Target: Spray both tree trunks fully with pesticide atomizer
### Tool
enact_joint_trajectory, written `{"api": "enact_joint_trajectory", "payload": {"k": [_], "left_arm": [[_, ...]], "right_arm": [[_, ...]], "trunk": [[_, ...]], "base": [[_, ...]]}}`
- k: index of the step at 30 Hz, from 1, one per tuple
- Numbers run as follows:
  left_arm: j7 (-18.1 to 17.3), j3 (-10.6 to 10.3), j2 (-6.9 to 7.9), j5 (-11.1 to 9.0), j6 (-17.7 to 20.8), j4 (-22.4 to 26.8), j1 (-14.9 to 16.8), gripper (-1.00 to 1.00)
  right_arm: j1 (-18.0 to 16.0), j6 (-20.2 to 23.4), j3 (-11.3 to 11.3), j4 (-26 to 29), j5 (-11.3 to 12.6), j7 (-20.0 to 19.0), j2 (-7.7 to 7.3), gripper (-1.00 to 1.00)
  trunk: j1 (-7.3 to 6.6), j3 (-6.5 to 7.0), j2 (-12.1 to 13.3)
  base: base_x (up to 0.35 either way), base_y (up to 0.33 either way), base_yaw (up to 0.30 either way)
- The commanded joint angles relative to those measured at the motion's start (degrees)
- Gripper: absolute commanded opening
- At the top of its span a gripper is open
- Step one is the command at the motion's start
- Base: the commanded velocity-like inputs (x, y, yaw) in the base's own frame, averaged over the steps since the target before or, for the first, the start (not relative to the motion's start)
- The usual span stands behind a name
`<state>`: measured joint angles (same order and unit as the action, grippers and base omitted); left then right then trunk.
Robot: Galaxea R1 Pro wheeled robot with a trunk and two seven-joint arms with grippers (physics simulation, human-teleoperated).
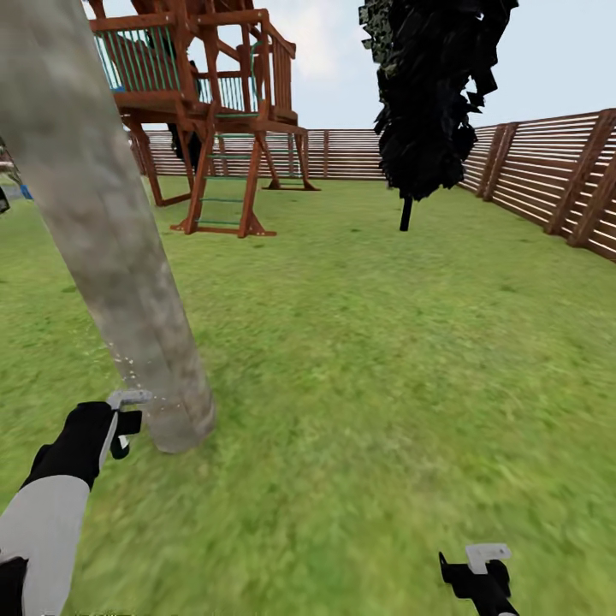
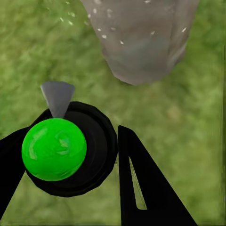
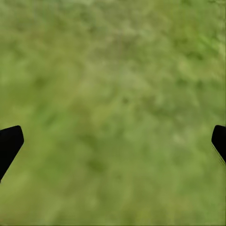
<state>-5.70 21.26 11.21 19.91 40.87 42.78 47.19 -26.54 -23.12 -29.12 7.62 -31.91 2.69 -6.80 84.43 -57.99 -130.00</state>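
Left gripper (image 2: 70, 155) clamps the green-topped atomizer (image 2: 54, 149), its nozzle at the tree trunk (image 1: 111, 257) base, eight o'clock; whitish pesticide (image 2: 104, 34) specks dot the bark. Right gripper (image 3: 113, 141) hangs wide over grass (image 1: 385, 359).

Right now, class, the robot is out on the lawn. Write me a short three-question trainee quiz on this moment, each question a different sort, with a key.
1. True or false: the left gripper is shut on the atomizer, which has a green top.
2. Multiple choice: the pale specks in the air lie beside which thing? A) the wooden playhouse B) the tree trunk C) the slatted fence
3. Fill in: the right gripper hangs open over bare ____.

Key: 1 true. 2 B, the specks dot the trunk near its base, close to the atomizer's nozzle. 3 grass.
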Motion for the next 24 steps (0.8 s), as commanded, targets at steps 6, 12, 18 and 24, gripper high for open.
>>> {"api": "enact_joint_trajectory", "payload": {"k": [6, 12, 18, 24], "left_arm": [[-0.43, -0.19, -1.5, 0.12, -0.34, 1.24, 0.02, -1.0], [-0.27, -0.25, -1.51, 0.13, -0.38, 1.26, 0.01, -1.0], [-0.27, -0.26, -1.63, 0.13, 0.04, 2.29, 0.22, -1.0], [-0.04, -0.51, -4.48, 0.47, 0.35, 3.3, 0.63, -1.0]], "right_arm": [[0.0, 0.0, 0.01, -0.06, 0.0, 0.04, -0.05, 1.0], [0.0, 0.0, -0.04, -0.06, 0.0, 0.04, -0.06, 1.0], [0.0, 0.0, -0.06, 0.02, 0.0, 0.04, -0.08, 1.0], [0.0, 0.0, -0.06, 0.12, 0.0, 0.04, -0.15, 1.0]], "trunk": [[0.0, 0.0, 0.0], [0.0, 0.0, 0.0], [0.0, 0.0, 0.0], [0.0, 0.0, 0.0]], "base": [[0.224, -0.197, 0.097], [0.033, -0.266, 0.093], [0.0, -0.274, 0.274], [0.111, -0.269, 0.278]]}}
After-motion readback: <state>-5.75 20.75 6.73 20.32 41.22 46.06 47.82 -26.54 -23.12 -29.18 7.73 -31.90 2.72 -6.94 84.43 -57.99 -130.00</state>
